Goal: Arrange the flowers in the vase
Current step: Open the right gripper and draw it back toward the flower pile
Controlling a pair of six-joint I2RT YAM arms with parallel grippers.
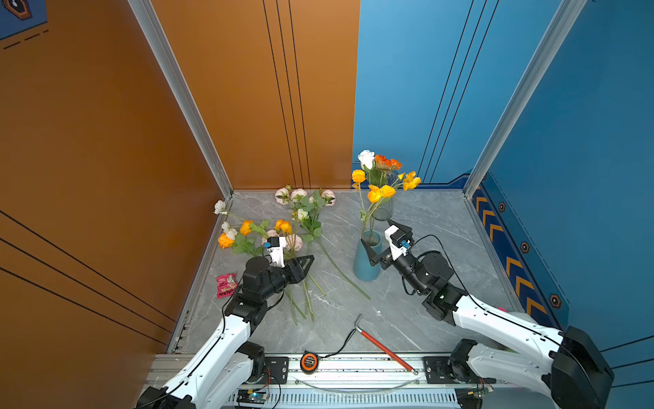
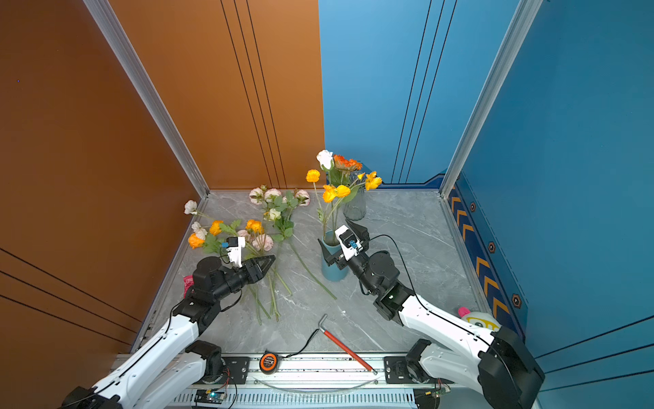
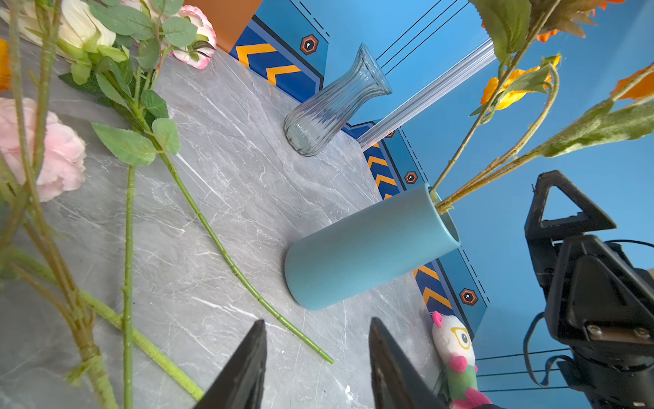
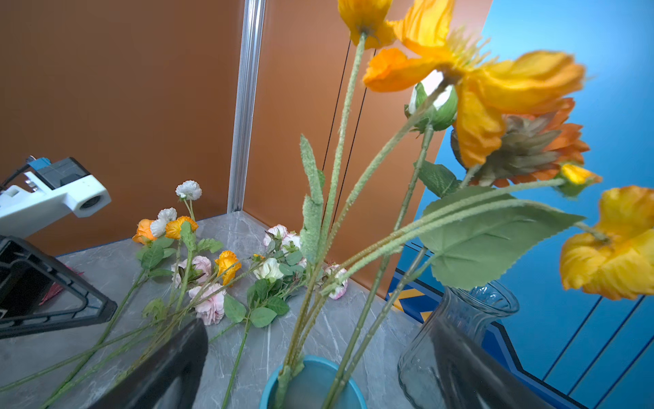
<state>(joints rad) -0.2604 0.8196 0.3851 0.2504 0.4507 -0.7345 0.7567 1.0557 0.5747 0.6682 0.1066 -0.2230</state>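
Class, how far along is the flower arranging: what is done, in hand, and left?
Done: the arranged flowers, yellow-orange, white and orange, stand in the blue vase. In hand: nothing. The right hand is open at the vase mouth, and the left hand, open, hovers over the loose flowers. Left: those pink, cream and orange blooms lying on the table. The glass vase is empty.

Plush toy (image 2: 481,320) half behind right arm (image 2: 442,325), packet (image 2: 187,283) mostly hidden (pink), nearest flowers (image 4: 495,81) blurred

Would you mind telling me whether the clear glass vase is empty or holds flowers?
Empty. The left wrist view shows the glass vase clear through, no stems inside; the standing flowers sit in the blue vase.
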